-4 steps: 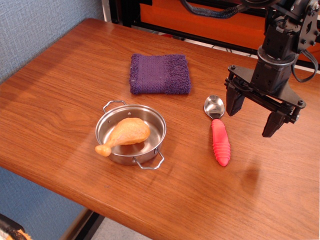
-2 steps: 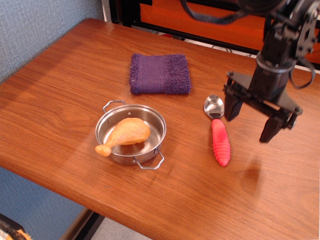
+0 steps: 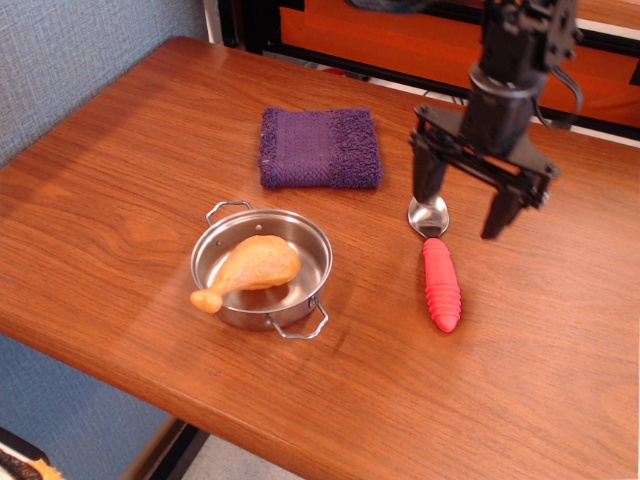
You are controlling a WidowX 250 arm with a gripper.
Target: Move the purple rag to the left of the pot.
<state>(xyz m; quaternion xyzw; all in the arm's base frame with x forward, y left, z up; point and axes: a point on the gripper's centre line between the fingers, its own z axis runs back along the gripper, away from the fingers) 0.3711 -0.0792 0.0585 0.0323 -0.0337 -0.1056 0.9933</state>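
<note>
One pincer [image 3: 463,214] spread, empty, above spoon [image 3: 436,264] | purple rag [image 3: 320,148] flat behind pot [image 3: 262,268] | drumstick [image 3: 250,268] in pot

The robot arm [image 3: 515,50] is all black, with a blocky upper body and a round wrist part. A black cable loops at its side. The tool [image 3: 462,208] has two dark, tapered fingers [image 3: 428,175] on a flat crossbar.

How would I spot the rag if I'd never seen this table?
Start at the wooden table and find the steel pot holding a toy drumstick near the front edge. Just behind it, toward the far edge, lies the rag, flat. It is the only soft, dark purple, fringed square; the spoon to its right has a red handle.
</note>
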